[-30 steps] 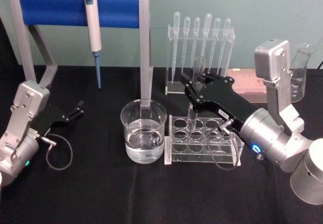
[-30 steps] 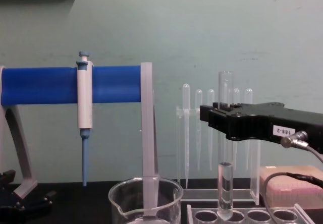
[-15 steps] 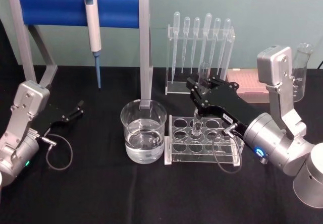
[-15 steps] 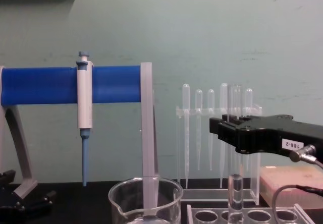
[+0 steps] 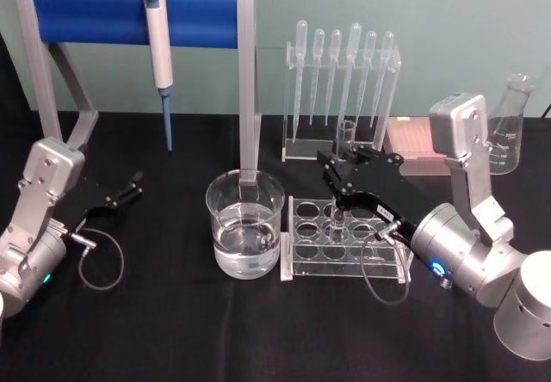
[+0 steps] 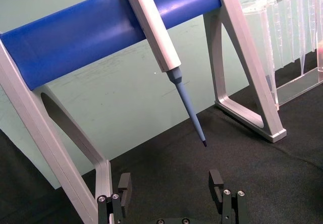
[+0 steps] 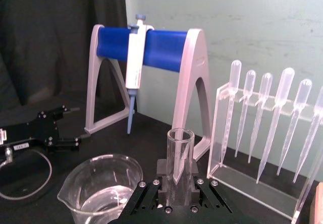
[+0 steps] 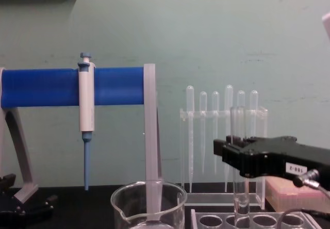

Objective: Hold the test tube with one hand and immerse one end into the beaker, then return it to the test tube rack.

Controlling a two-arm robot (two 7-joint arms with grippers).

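Right claw: The right claw (image 5: 343, 175) gripped the test tube (image 8: 238, 157) near its upper part, its black jaws clamped on the glass just below the open rim, as the right wrist view showed.
Change: Over the previous second the claw had come down with the tube; the tube's round bottom, which had hung just above the rack a second earlier, had gone down into one of the holes.
Test tube: It stood upright in a back-row hole of the clear tube rack (image 5: 346, 243), just to the right of the beaker (image 5: 244, 221), its rim rising above the claw.
Beaker: It sat on the black worktop (image 5: 189, 313), partly filled with clear liquid, beside the rack and apart from the tube.
Left claw: The left claw (image 5: 131, 186) rested low over the worktop at the far left, its fingers spread wide and holding nothing, below the blue-tipped pipette (image 5: 159, 51) on its blue stand (image 5: 129, 12).
Meaning: The lowering into the rack read as the return leg of the task, with the tube in its hole; whether it had bottomed out could not be told.
Left to do: Judged from this, any lowering still needed, then letting go and lifting clear remained.
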